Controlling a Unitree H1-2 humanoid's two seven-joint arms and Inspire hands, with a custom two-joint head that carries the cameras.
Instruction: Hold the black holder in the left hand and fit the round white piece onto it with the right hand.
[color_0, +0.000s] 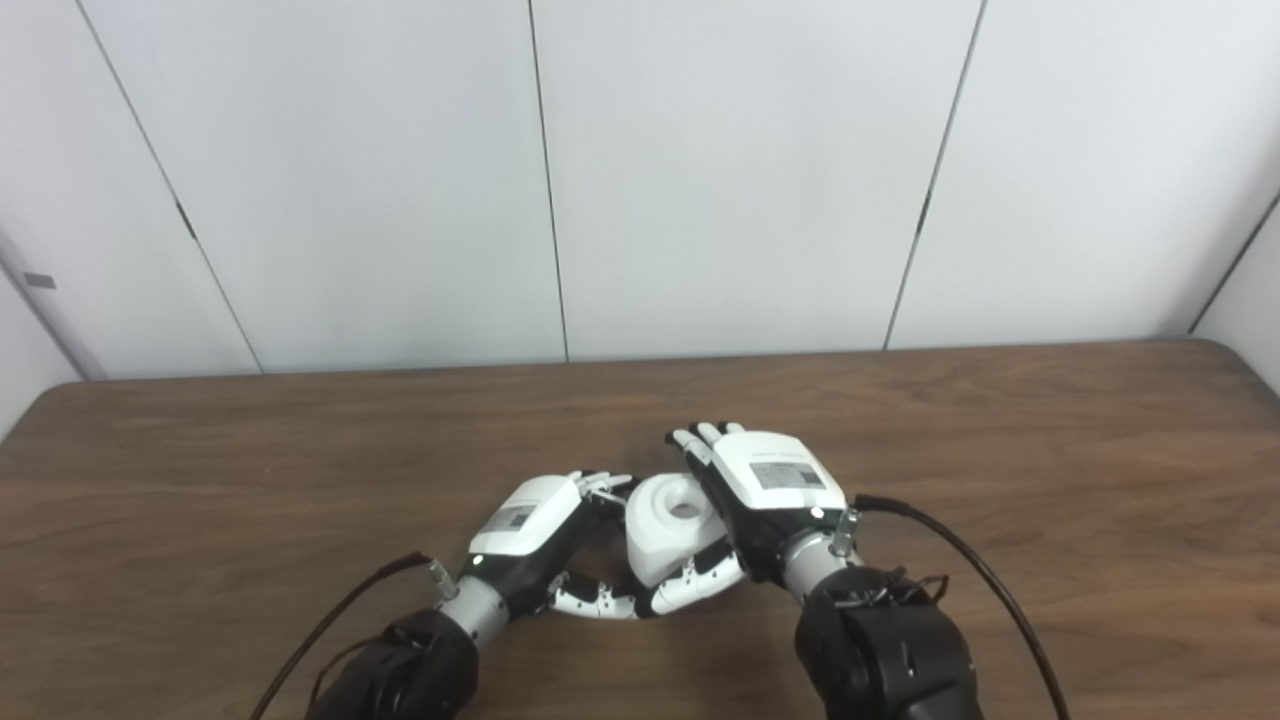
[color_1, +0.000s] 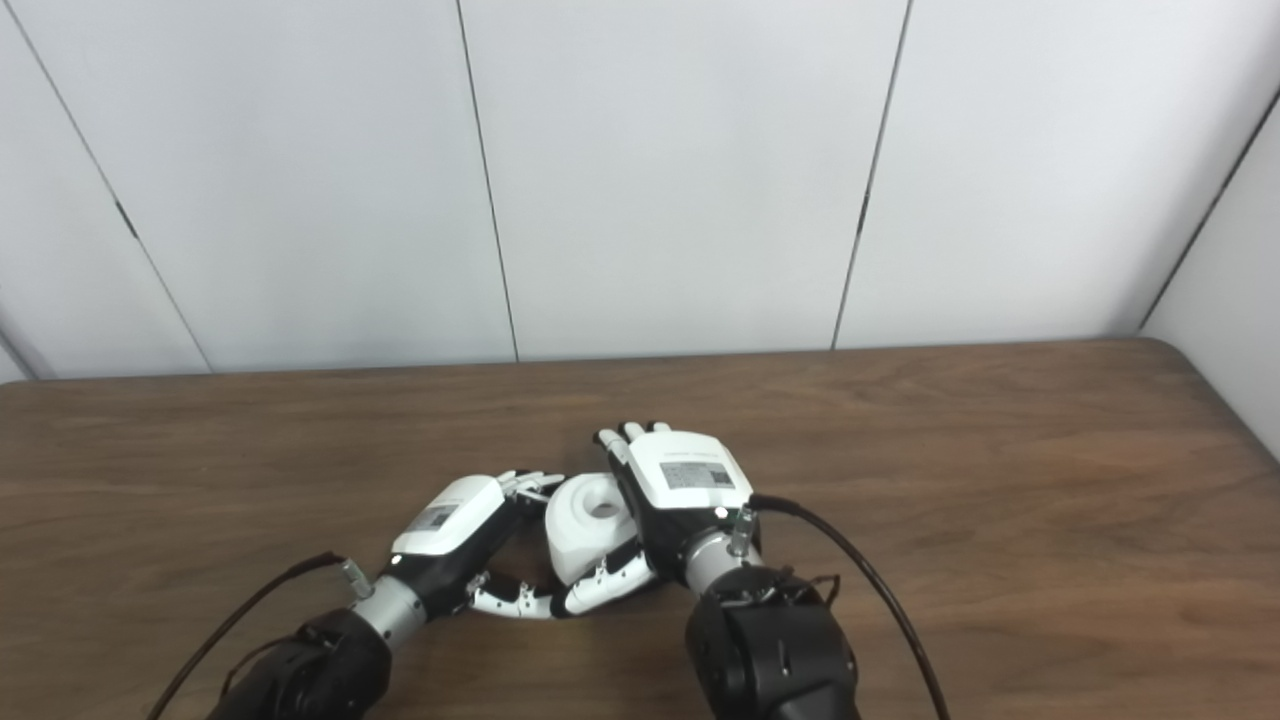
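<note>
The round white piece (color_0: 672, 528), with a hole in its top, sits low over the table between my two hands. My right hand (color_0: 765, 480) cups its right side, fingers stretched past the far edge and thumb (color_0: 700, 582) curled under the front. My left hand (color_0: 530, 520) lies against its left side. Its fingertips (color_0: 603, 485) curl onto the rim and its thumb (color_0: 592, 602) reaches along the front. No black holder shows clearly. Only a dark patch appears between the left palm and the piece, and I cannot tell what the left hand holds.
The brown wooden table (color_0: 1050, 450) stretches wide on both sides, its far edge against white wall panels (color_0: 740, 170). Black cables (color_0: 960, 560) trail from both wrists over the tabletop near the front.
</note>
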